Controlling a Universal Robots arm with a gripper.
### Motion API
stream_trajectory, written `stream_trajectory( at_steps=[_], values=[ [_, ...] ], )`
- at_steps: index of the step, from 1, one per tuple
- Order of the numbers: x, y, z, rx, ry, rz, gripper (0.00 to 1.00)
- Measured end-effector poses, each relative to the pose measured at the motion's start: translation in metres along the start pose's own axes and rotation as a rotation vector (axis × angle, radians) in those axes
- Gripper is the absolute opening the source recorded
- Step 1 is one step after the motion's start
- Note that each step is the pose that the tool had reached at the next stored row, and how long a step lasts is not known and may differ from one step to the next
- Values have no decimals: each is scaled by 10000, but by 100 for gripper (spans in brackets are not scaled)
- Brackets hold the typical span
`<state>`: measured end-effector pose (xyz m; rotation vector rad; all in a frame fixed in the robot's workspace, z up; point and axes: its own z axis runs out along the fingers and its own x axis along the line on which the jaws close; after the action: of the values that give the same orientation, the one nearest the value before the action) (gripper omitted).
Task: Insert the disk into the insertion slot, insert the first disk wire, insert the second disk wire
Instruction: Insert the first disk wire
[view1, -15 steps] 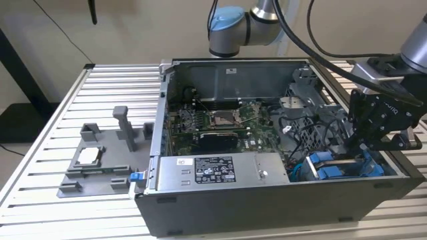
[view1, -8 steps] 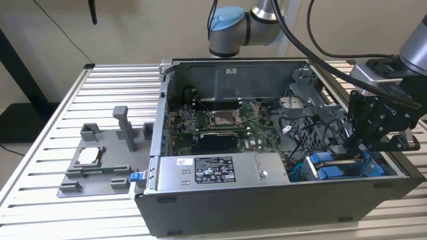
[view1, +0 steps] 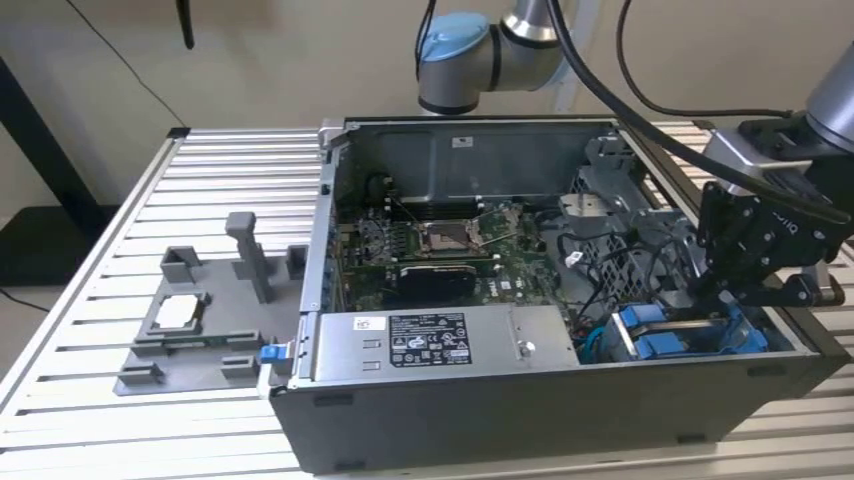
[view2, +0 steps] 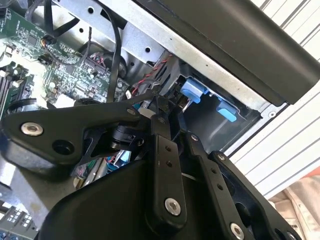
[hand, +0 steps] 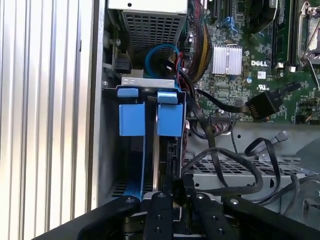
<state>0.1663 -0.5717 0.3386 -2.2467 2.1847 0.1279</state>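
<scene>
My gripper (view1: 731, 300) reaches down into the open computer case at the exterior view's right, over the insertion slot (hand: 111, 150) with its blue tabs (hand: 131, 117). The disk (hand: 169, 157) stands on edge inside that slot, and a thin blue rail of its carrier runs beside it. The fingers look closed on a black cable's plug beside the disk in both wrist views, the gripper (hand: 172, 187) (view2: 167, 107) right at it. A black wire with a flat plug (hand: 260, 105) and a thinner wire with a small plug (hand: 282, 136) lie loose over the motherboard.
The grey power-supply box (view1: 427, 345) fills the case's front. The motherboard (view1: 441, 245) lies behind it. A perforated cage (hand: 220, 172) with looping black cables sits beside the slot. A grey fixture (view1: 200, 320) stands on the slatted table (view1: 227, 170) at the exterior view's left.
</scene>
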Motion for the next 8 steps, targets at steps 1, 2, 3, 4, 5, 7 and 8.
stream_trajectory(
  at_steps=[1, 2, 3, 4, 5, 7, 8],
  values=[
    [1, 0, -2, -19, -3, -1, 20],
    [2, 0, -1, -24, -20, 0, 20],
    [5, 0, -1, -25, -45, -1, 20],
    [6, 0, -1, -24, -72, 2, 20],
    [6, 0, -2, -22, -117, 3, 20],
    [7, -1, -1, -19, -238, -1, 20],
    [10, -1, -2, -18, -273, -3, 20]
  ],
)
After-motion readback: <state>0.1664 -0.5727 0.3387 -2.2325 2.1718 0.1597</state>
